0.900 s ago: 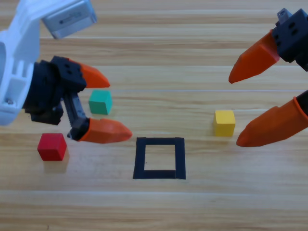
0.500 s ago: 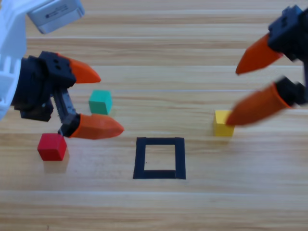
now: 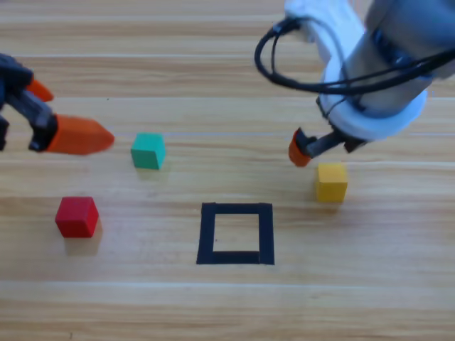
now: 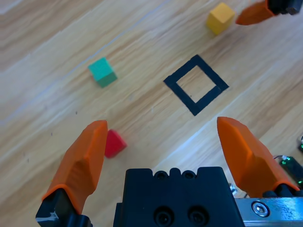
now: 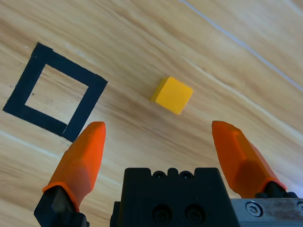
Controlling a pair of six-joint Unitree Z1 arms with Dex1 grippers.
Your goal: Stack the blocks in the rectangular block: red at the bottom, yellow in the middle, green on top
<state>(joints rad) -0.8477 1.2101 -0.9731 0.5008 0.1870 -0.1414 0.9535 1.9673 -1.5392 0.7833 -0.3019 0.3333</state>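
Right gripper (image 5: 156, 142): jaws spread wide, holding nothing, hanging above the yellow cube (image 3: 332, 182), which sits right of the black tape square (image 3: 236, 234). Left gripper (image 4: 165, 142): jaws wide apart, empty, at the far left edge. Green cube (image 3: 148, 150) lies just right of it; red cube (image 3: 77, 217) nearer, at left. Square holds no cube.

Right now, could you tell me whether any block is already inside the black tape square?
No, the tape square holds only bare wood, while the red, green and yellow blocks sit outside it.
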